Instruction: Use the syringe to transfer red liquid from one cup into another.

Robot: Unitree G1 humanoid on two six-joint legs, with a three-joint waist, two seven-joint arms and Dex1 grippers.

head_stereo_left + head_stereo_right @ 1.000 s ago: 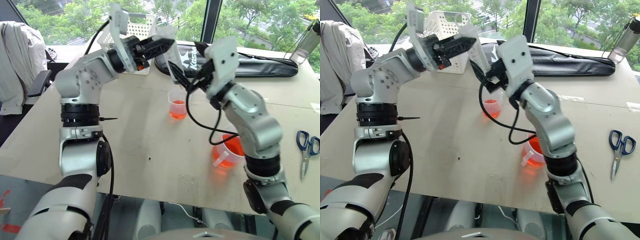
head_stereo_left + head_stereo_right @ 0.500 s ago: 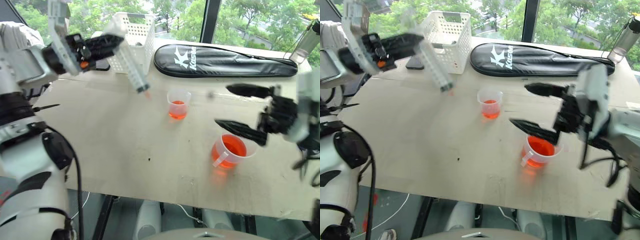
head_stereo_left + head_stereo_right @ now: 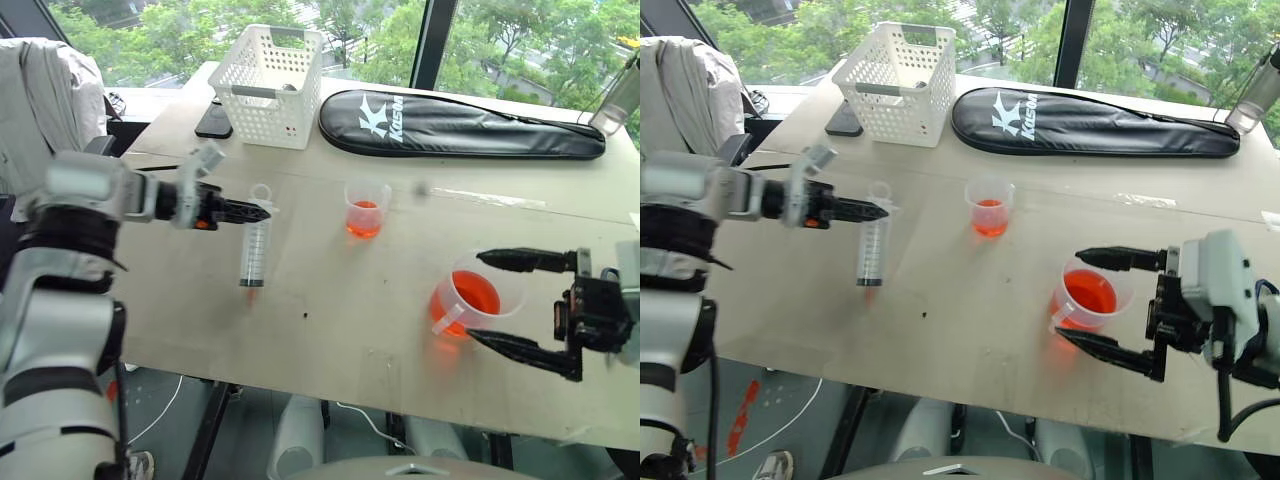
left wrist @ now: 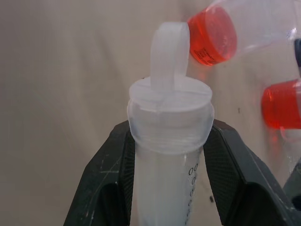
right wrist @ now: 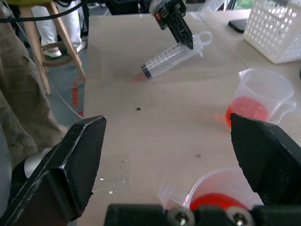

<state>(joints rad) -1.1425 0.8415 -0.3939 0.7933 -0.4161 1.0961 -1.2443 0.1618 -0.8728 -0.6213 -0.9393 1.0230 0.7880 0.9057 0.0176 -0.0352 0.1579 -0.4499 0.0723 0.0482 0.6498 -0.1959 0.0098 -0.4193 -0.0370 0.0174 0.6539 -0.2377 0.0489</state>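
Now left tool (image 3: 262,211) clamps clear ribbed syringe (image 3: 255,247); right tool (image 3: 497,301) gapes beside handled cup (image 3: 470,303).

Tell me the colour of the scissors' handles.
No scissors show now. The basket is white, clearest in the left eye view.

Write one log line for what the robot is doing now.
left gripper: shut on syringe | right gripper: open by big cup | small cup: some red liquid
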